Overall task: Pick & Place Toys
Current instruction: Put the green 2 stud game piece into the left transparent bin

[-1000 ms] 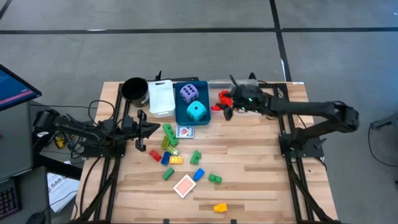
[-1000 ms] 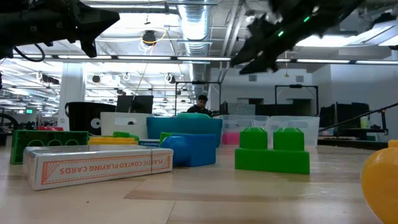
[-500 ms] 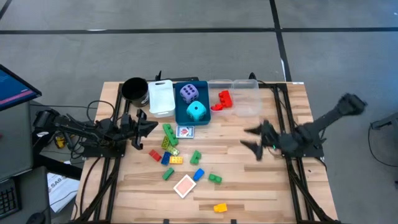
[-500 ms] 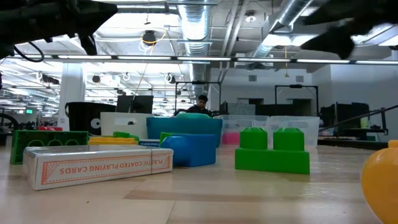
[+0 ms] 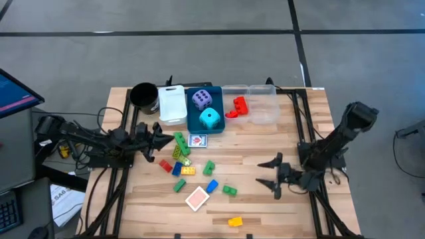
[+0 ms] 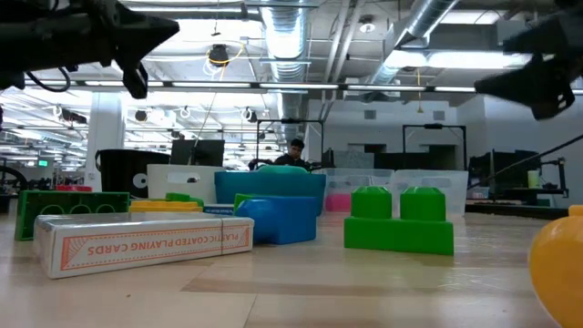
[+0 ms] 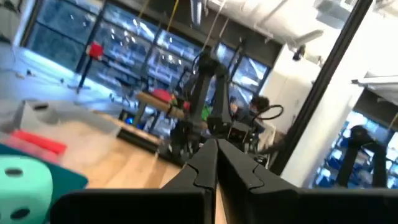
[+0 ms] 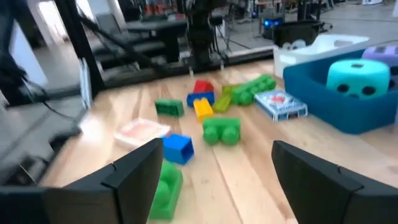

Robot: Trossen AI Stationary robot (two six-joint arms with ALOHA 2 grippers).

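Small red, green, blue and yellow bricks [image 5: 180, 166] lie scattered mid-table, with a card box [image 5: 198, 141] and a red-backed card [image 5: 197, 198]. A yellow brick [image 5: 235, 222] lies near the front edge. The purple die [image 5: 202, 99] and cyan die [image 5: 210, 119] sit in the blue bin [image 5: 191, 123]. A red brick [image 5: 238, 106] lies in the clear bin [image 5: 262, 109]. My left gripper [image 5: 169, 139] is shut and empty, left of the bricks. My right gripper [image 5: 271, 174] is open and empty, right of the bricks; its wrist view [image 8: 217, 186] looks over them.
A black cup [image 5: 143, 95] and a white bin [image 5: 172, 105] stand at the back left beside the blue bin. Bare wood lies between my right gripper and the green brick [image 5: 230, 191]. A person shows far behind the table in the low view [image 6: 295, 150].
My right gripper has drawn back from above the clear bin toward the table's near right and gone lower, staying open. The red brick that was at its fingers now lies in the clear bin.
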